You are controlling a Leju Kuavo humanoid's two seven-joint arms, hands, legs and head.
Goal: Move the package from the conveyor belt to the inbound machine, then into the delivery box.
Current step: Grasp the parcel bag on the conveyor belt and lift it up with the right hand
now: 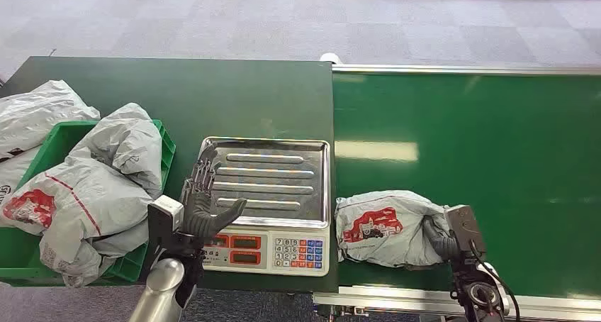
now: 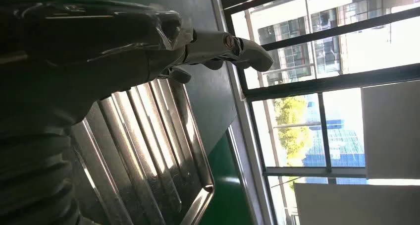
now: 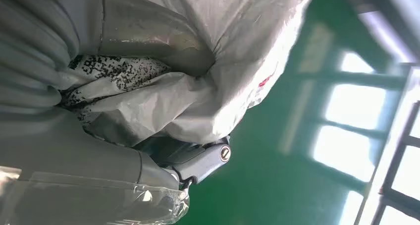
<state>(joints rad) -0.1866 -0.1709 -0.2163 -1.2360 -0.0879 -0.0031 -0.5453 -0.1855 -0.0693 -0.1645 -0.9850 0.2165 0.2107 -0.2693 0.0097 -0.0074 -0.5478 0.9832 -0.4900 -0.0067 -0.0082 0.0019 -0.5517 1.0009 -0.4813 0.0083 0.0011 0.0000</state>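
My right hand (image 1: 441, 238) is closed around the right end of the package (image 1: 381, 226), a grey plastic mail bag with a red print on it. The bag lies on the green conveyor belt (image 1: 482, 137), close to the belt's near edge and just beside the scale. In the right wrist view the thumb (image 3: 163, 41) presses into the crumpled plastic (image 3: 218, 86) and darker fingers (image 3: 198, 160) wrap under it, so I have a firm hold on the bag.

My left hand (image 1: 204, 207) is raised over the near left corner of the scale's steel tray (image 1: 283, 167), fingers (image 1: 203, 171) stretched out and apart, thumb out to the side, holding nothing. The left wrist view shows the same fingers (image 2: 218, 44) extended above the ribbed tray (image 2: 158, 160).

The scale (image 1: 266, 251) stands on the dark green table (image 1: 177, 95), its display and keypad facing me. To its left sits a green crate (image 1: 164, 152) heaped with more grey bags (image 1: 99, 187), some spilling over its rim. Another grey bag (image 1: 35, 113) lies at the table's far left.
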